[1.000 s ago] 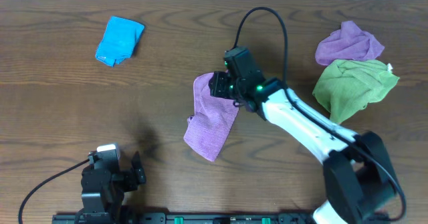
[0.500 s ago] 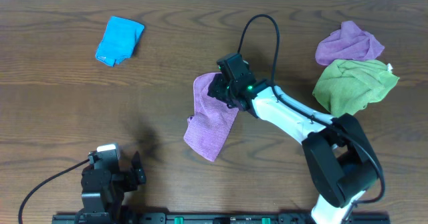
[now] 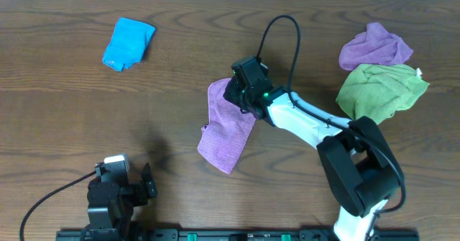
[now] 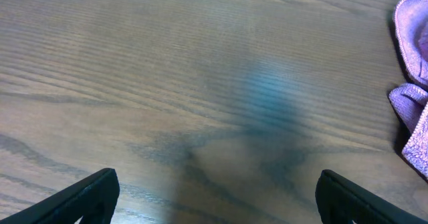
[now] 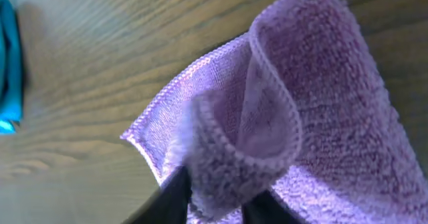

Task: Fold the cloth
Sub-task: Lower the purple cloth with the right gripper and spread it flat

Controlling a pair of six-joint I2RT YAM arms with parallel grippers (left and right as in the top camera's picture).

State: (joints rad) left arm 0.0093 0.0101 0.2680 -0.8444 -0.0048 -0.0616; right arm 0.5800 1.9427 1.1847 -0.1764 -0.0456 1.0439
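A purple cloth [image 3: 224,129] lies partly folded in the middle of the table. My right gripper [image 3: 237,93] sits over its upper right edge and is shut on a pinched fold of the purple cloth [image 5: 267,117], which bunches up between the dark fingers [image 5: 175,196] in the right wrist view. My left gripper [image 3: 147,183] is open and empty, low at the front left of the table. In the left wrist view its two fingertips [image 4: 90,194] stand far apart over bare wood, and the cloth's edge [image 4: 416,110] shows at the far right.
A folded blue cloth [image 3: 128,43] lies at the back left; it also shows in the right wrist view [image 5: 8,63]. A crumpled purple cloth [image 3: 375,47] and a crumpled green cloth [image 3: 379,90] lie at the back right. A black cable [image 3: 284,36] loops above the right arm.
My right gripper has shifted slightly left over the cloth's upper edge, and the arm has swung with it. The cloth's outline on the table and the left arm have not moved.
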